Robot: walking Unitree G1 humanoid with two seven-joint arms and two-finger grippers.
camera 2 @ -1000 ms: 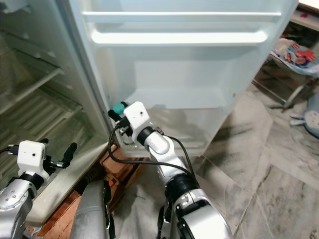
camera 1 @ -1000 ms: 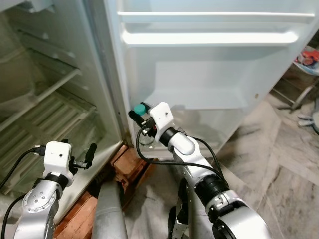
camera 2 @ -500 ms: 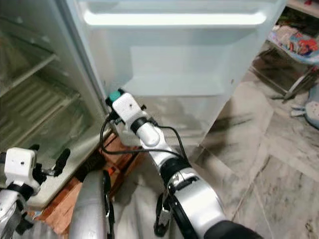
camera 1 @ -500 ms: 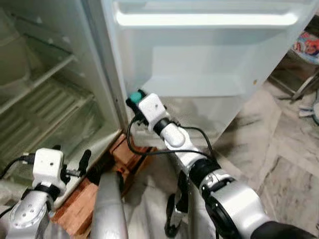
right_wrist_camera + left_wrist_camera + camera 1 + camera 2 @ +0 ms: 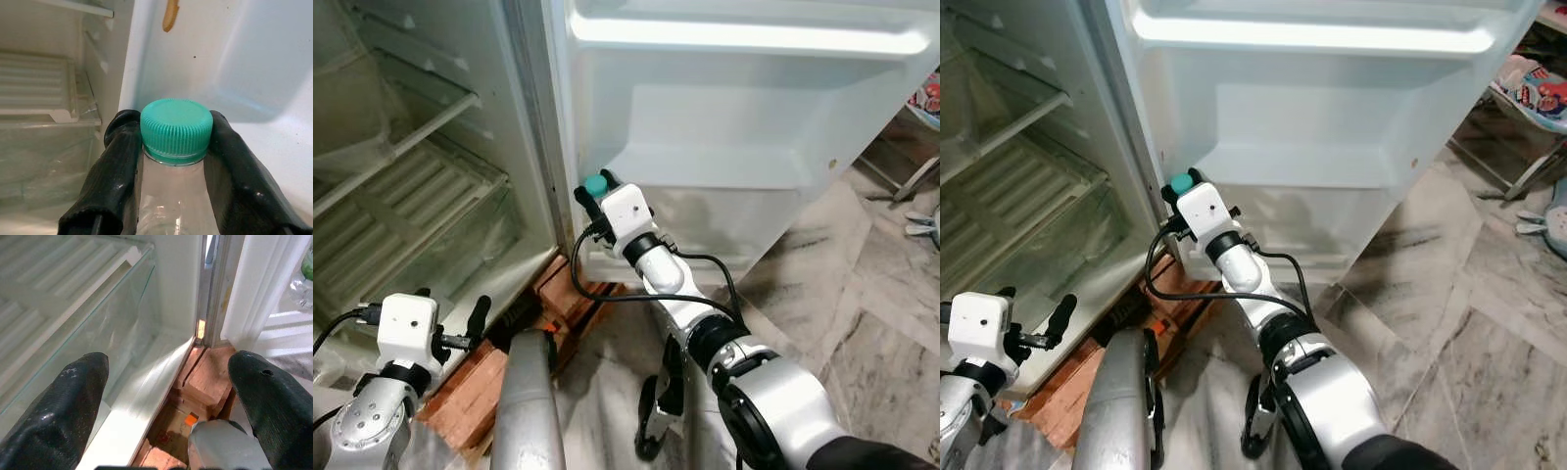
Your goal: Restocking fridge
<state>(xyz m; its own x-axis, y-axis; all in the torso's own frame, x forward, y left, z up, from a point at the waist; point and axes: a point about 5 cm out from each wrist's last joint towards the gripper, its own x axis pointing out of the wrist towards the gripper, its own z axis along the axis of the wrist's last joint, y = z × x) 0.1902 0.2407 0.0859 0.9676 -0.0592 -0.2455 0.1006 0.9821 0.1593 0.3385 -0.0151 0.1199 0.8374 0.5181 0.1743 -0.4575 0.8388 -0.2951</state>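
Right wrist view: the right gripper clenches a clear plastic bottle with a teal ribbed cap at the white fridge door's hinge-side bottom corner; the left gripper hangs released.

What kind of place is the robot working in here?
Most likely a home kitchen. An open fridge with bare shelves stands on bricks, the floor is marble-like stone, and the right claw holds a green-capped bottle at the fridge door.

bottle body cut off by frame edge, hidden behind right tool
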